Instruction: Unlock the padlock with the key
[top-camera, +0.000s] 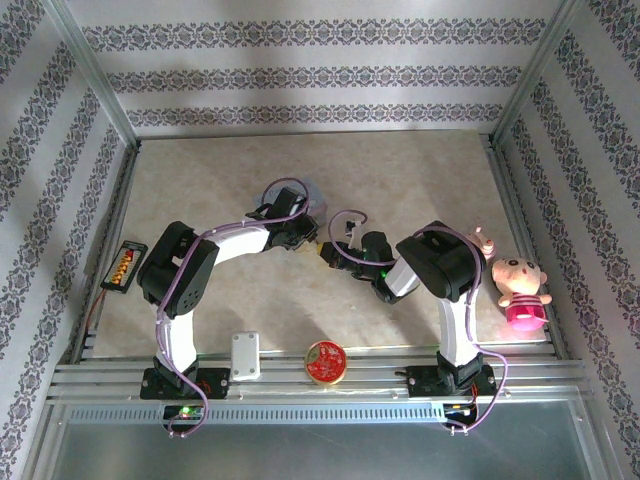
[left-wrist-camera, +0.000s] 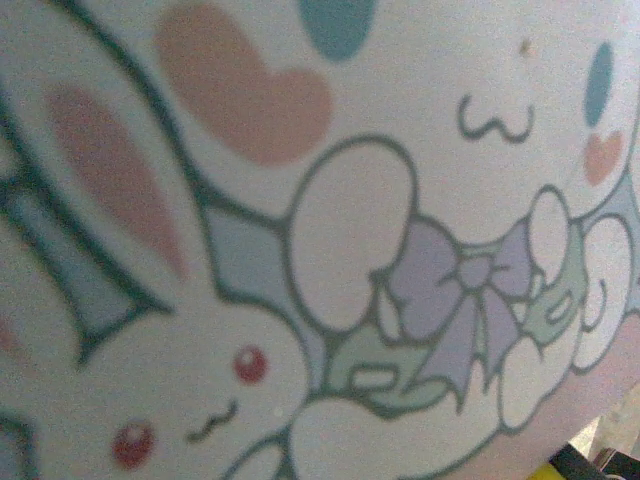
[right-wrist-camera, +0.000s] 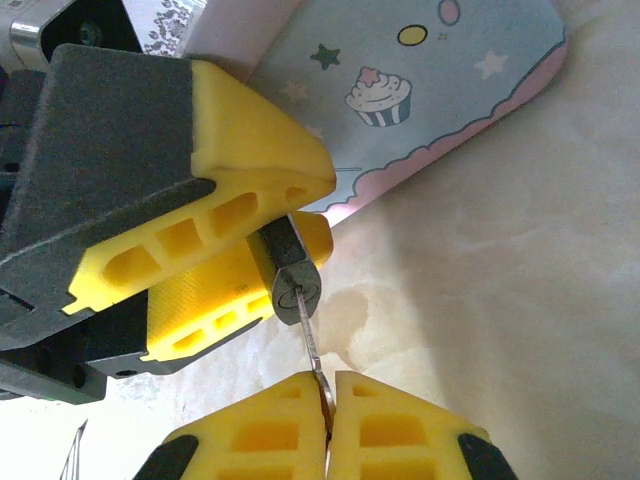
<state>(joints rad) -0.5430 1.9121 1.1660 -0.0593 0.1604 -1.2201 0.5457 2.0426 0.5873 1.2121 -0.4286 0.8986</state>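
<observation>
Pinched together, the yellow jaws of the right gripper (right-wrist-camera: 328, 388) hold the thin key (right-wrist-camera: 313, 347), whose blade reaches up into the keyhole of the padlock (right-wrist-camera: 290, 275). The left gripper (right-wrist-camera: 305, 213) clamps the padlock's dark grey body between its own yellow jaws, just beside the near edge of the tin (right-wrist-camera: 450, 90). Both grippers meet in front of the tin, on the marbled table (right-wrist-camera: 500, 300).

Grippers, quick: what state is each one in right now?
Left gripper: closed, holding the padlock.
Right gripper: closed on the key, which is in the padlock's keyhole.
</observation>
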